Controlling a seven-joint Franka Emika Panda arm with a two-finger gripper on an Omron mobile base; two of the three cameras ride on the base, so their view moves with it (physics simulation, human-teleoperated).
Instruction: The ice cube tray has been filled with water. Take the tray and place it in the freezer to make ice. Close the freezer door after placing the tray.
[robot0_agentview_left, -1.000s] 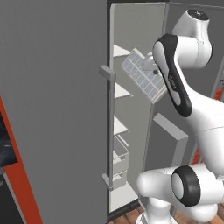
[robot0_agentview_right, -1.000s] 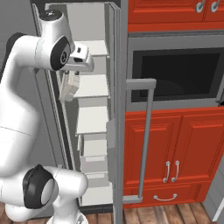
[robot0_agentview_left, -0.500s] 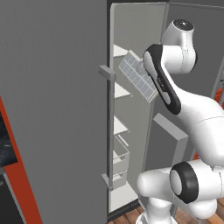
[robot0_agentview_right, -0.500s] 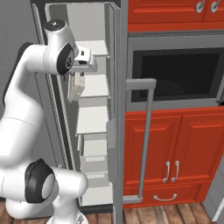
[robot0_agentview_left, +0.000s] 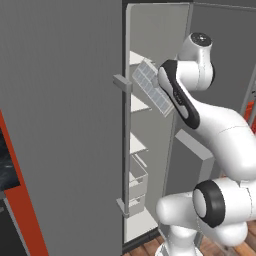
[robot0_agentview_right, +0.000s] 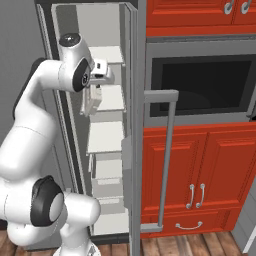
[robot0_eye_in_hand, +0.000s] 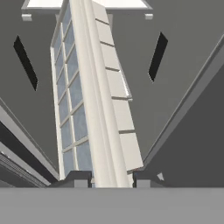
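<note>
A white robot arm reaches into the open freezer (robot0_agentview_left: 150, 30) of a grey side-by-side refrigerator, its gripper (robot0_eye_in_hand: 112, 177) carrying the ice cube tray (robot0_agentview_left: 152, 87) at the height of the upper shelves. The jaws are clenched on one long rim of the tray, which runs away from the hand camera edge-on, so that the grid of square cells faces one side and the plain ribbed underside the other. In the left base view the tray hangs steeply tilted, its cell side turned toward the camera, just in front of the white shelves (robot0_agentview_left: 136, 104) and partly hidden by the arm's dark-trimmed forearm. The water (robot0_eye_in_hand: 69, 109) shows as a pale bluish-grey sheen in the cells. In the right base view the tray (robot0_agentview_right: 91, 102) appears as a narrow pale slab hanging below the wrist, between two of the upper shelves (robot0_agentview_right: 106, 136). Clear drawers (robot0_agentview_left: 136, 182) sit lower in the compartment. The freezer door (robot0_agentview_left: 60, 125) stands wide open to the right of the compartment, its grey bar handle (robot0_agentview_left: 125, 150) running down its near edge. To the right of the refrigerator, the black-fronted microwave (robot0_agentview_right: 200, 82) is set into red cabinets (robot0_agentview_right: 195, 175), with a wooden floor (robot0_agentview_right: 200, 242) below.
</note>
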